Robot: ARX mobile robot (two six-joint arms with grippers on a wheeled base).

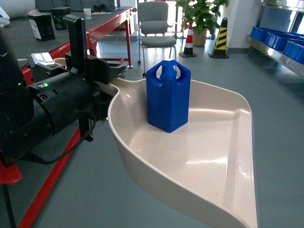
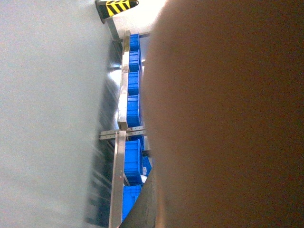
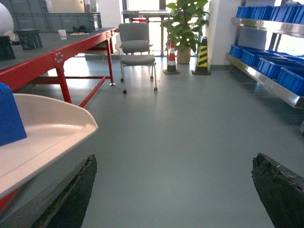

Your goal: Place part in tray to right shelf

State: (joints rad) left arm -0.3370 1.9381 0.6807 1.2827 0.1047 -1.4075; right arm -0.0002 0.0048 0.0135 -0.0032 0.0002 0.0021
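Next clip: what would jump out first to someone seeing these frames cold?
The bright-blue part standing upright in the cream tray, which fills the middle of the head view and is held out over the grey floor by the left gripper at its handle. Behind it on the left runs a red-framed table; at far right is the right shelf, loaded with blue crates. The right gripper hangs open and empty above the floor.
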